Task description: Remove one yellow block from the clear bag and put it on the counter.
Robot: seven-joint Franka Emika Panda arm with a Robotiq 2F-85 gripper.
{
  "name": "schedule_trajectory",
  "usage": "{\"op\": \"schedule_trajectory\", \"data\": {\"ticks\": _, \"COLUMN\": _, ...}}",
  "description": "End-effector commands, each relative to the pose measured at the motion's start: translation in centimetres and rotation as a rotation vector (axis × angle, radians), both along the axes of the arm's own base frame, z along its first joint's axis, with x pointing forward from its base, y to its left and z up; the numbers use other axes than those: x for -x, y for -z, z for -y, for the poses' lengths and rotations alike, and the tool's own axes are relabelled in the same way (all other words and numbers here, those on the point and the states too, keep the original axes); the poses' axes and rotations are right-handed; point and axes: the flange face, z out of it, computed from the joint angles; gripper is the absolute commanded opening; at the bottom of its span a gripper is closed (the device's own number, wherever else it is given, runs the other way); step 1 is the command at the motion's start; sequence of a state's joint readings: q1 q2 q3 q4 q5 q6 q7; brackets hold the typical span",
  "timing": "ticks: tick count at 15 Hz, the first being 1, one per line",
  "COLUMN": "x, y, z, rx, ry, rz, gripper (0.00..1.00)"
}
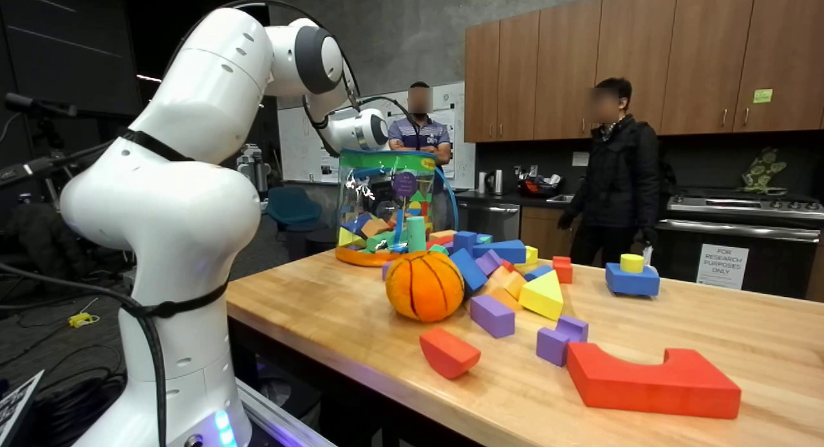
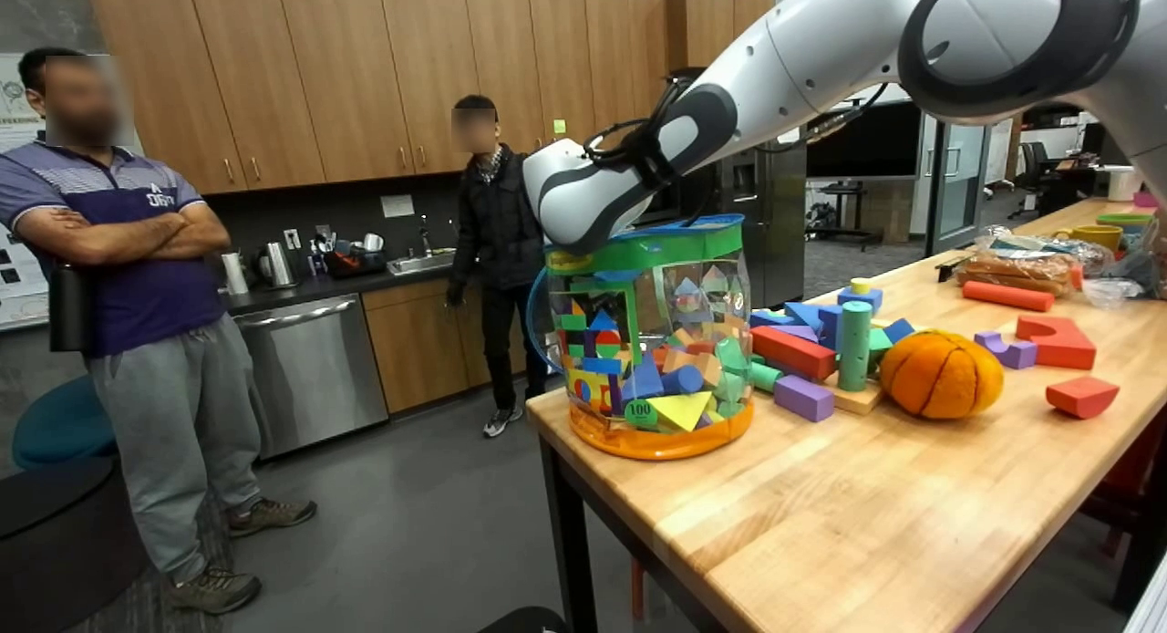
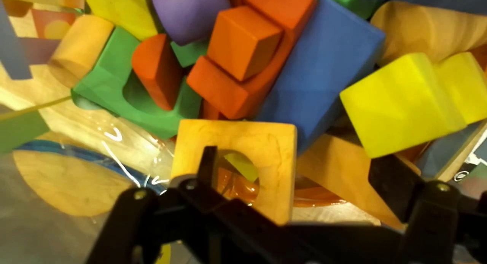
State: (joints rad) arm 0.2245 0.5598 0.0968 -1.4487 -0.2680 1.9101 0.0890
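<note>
Both exterior views look across the surface (image 1: pixel 309 295), sharing the bag (image 2: pixel 684 250) mid-frame; the wrist view, tight, peers down past the claw (image 3: pixel 296 163)!

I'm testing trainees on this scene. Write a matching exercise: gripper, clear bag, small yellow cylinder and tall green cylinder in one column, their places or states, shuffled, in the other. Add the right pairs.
1. Gripper
2. Clear bag
3. Small yellow cylinder
4. Tall green cylinder

A. Sitting on a blue block
B. Fingers spread apart
C. Standing on end beside an orange plush ball
D. Upright, with mixed coloured blocks inside

Pairs: 1-B, 2-D, 3-A, 4-C
</note>
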Motion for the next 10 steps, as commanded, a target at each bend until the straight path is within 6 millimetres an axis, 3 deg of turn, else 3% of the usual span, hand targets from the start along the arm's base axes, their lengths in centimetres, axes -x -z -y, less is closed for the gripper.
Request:
{"op": "schedule_trajectory", "data": {"ticks": 1, "x": 0.1, "y": -0.4, "z": -0.7, "rx": -0.029, "ry": -0.014, "rz": 0.008, "gripper": 1.00}}
{"op": "schedule_trajectory", "data": {"ticks": 9, "x": -1.5, "y": -0.5, "z": -2.2, "rx": -0.067, "ry": -0.056, "rz": 0.112, "gripper": 1.00}}
{"op": "schedule_trajectory", "data": {"ticks": 10, "x": -1.5, "y": -0.4, "z": -2.2, "rx": -0.068, "ry": -0.057, "rz": 0.116, "gripper": 0.79}}
